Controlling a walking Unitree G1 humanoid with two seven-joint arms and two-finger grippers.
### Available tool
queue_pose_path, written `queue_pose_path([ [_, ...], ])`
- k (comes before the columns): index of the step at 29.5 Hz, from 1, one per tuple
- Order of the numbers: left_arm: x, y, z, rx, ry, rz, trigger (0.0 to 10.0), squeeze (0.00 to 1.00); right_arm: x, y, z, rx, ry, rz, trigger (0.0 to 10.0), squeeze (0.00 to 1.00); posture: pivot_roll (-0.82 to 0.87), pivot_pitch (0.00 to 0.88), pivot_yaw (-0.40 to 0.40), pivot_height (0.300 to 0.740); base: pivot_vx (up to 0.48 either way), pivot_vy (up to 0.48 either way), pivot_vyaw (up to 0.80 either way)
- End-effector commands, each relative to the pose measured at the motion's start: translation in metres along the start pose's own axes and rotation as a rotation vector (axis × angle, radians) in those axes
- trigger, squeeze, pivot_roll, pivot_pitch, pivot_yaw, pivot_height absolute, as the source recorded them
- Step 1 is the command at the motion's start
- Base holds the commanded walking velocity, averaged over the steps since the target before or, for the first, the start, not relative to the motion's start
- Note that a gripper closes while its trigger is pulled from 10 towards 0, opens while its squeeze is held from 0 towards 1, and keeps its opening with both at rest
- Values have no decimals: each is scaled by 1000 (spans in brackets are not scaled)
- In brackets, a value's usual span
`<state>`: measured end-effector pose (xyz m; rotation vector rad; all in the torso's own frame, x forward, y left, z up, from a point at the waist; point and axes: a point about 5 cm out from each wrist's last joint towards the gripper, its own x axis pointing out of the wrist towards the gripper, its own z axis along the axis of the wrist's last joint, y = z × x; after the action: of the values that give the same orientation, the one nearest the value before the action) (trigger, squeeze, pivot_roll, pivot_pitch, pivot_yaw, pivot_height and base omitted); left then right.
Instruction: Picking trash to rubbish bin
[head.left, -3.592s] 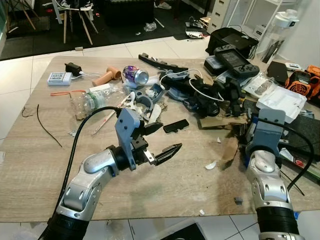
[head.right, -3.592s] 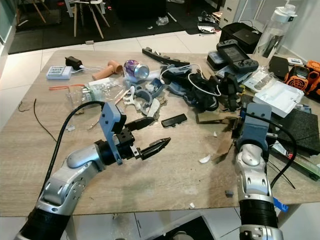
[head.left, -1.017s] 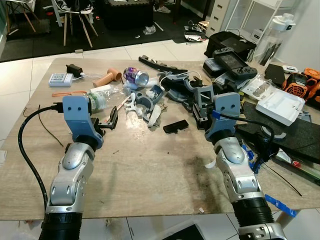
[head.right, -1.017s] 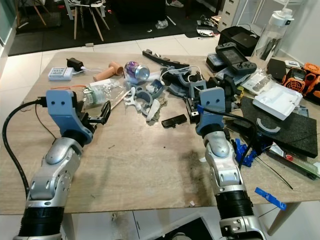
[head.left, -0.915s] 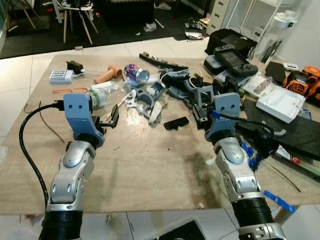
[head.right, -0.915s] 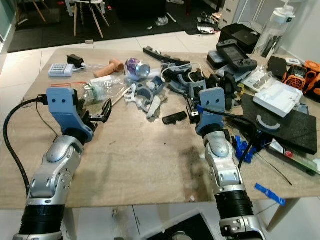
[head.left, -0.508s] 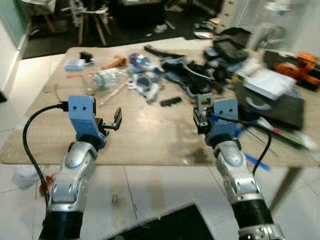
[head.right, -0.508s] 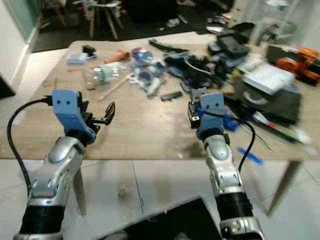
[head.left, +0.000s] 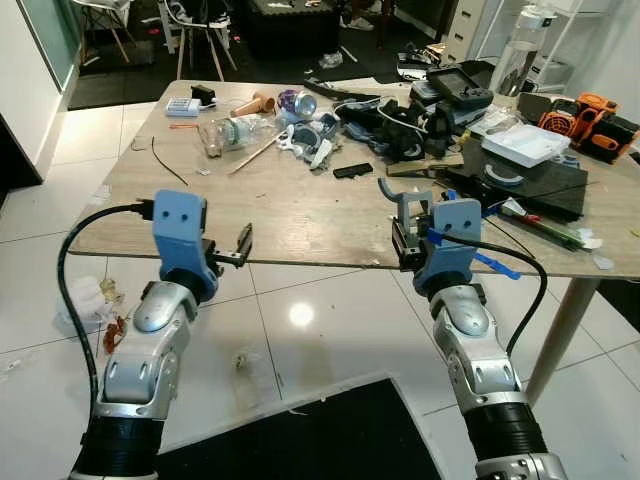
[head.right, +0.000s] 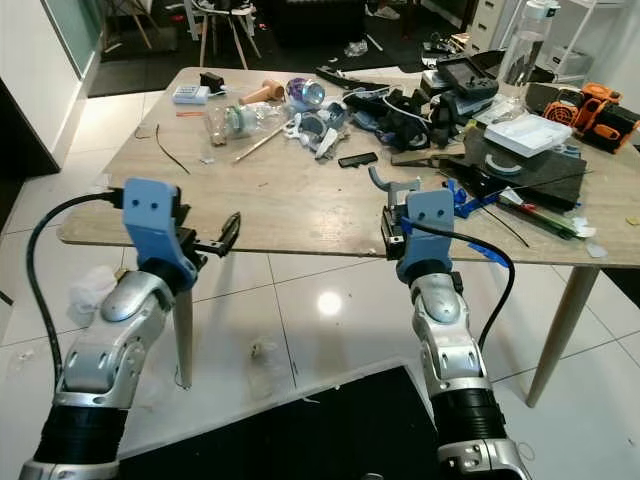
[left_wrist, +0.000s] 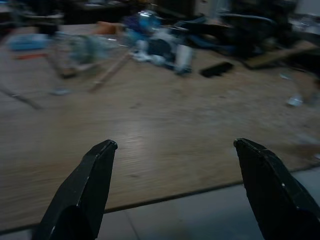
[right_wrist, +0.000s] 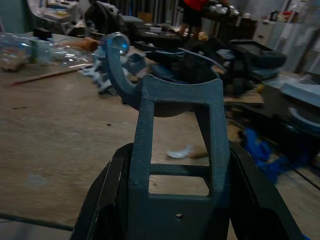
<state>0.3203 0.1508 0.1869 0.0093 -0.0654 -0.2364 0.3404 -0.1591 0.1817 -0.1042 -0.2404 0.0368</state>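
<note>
Head stereo pair looks forward-down from off the bench's near edge at bench and tiled floor; both wrist cams sit low, looking along their fingers across the same benchtop clutter.

cluttered table, right gripper gripping grey bracket

Glossy white floor tiles, cluttered wooden table, black mat below.
</note>
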Motion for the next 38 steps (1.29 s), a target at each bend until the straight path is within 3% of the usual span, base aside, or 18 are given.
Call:
queue_pose_path([
  [1,1,-1,-1,-1,17,-9,10000,0,-2,-2,-4,9,18,-10,10000,0,78,144,2,740,0,0,0],
  [7,2,-3,-5,45,50,-49,10000,0,-4,-3,-6,17,27,-19,10000,0,79,146,7,740,0,0,0],
  [12,2,-2,-6,58,52,-37,10000,0,-5,-2,-7,17,33,-18,10000,0,79,146,6,740,0,-433,0],
  [17,1,6,-8,21,60,52,10000,0,-6,-2,-9,20,43,-16,10000,0,82,150,-1,740,0,0,0],
  [28,-2,3,-10,21,62,40,10000,0,-6,-1,-17,43,93,-16,10000,0,83,150,-1,740,0,0,0],
  [38,-4,4,-15,41,87,63,10000,0,-7,-1,-18,30,83,-17,10000,0,79,143,-1,740,0,0,-800],
])
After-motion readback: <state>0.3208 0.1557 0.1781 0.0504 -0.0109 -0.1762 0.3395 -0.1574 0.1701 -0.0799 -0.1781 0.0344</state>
